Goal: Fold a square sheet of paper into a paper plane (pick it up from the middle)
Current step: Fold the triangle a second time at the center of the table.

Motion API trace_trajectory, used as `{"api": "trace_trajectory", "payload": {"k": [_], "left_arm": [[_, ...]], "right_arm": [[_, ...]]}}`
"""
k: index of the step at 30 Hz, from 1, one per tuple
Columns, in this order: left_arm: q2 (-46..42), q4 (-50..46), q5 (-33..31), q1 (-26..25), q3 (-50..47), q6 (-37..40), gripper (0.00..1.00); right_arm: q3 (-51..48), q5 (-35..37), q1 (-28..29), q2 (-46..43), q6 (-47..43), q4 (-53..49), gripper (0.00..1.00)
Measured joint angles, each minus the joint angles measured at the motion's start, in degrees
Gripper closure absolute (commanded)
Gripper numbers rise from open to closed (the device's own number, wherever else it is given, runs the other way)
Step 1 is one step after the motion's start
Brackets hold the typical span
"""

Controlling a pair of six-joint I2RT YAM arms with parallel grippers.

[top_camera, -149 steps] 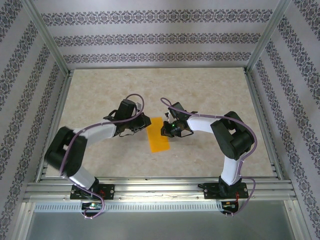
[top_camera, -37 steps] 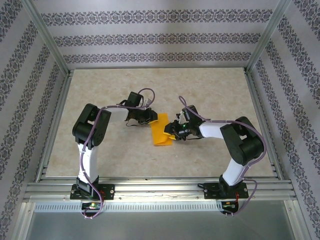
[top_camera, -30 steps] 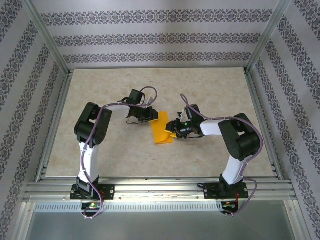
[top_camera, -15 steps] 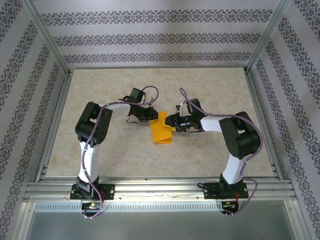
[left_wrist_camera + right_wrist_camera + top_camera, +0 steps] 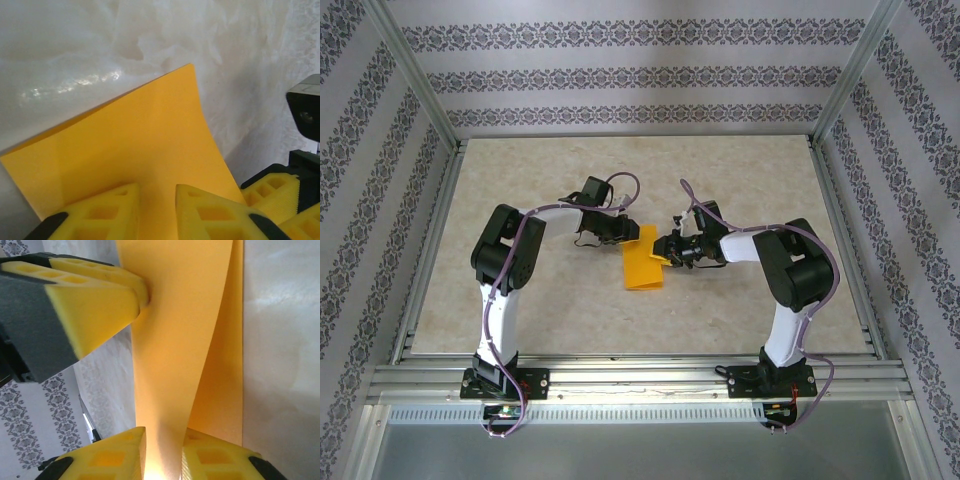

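two claws meet at the far end of the orange paper (image 5: 642, 270), which lies near the middle of the table (image 5: 750, 180) as a narrow folded strip. the left claw (image 5: 157, 190) sits over the sheet's edge with its jaws a little apart, likely to steady it. the right claw (image 5: 164, 435) straddles a raised curl of the sheet, jaws narrowly apart and not pinching it that i can see. it is probably placed there to turn a corner in for the nose.
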Motion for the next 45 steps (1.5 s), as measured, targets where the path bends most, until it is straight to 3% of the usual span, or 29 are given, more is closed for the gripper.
{"api": "trace_trajectory", "payload": {"k": [7,15,24,27,35,45], "left_arm": [[-5.95,0.92,-0.44,-0.15,-2.6,0.17,0.53],[-16.76,6.49,-1.09,-0.7,-9.62,0.17,0.5],[-30.27,14.64,-7.3,-4.33,-25.46,1.77,0.5],[-33.29,15.78,-12.57,-7.54,-29.07,4.02,0.49],[-35.67,15.72,-30.64,-23.23,-30.38,18.27,0.43],[-29.2,15.17,-43.71,-33.4,-30.05,31.87,0.39]], "right_arm": [[-0.39,0.0,0.0,0.22,1.49,1.16,0.89],[-1.22,0.0,0.02,0.39,2.73,2.27,0.88],[-1.22,0.0,0.02,1.01,3.45,3.65,0.87],[-1.22,0.0,0.0,1.01,3.45,3.65,0.86],[-1.22,0.0,0.0,1.01,3.48,3.63,0.85],[-1.2,-0.02,0.0,1.01,3.69,3.63,0.85]]}}
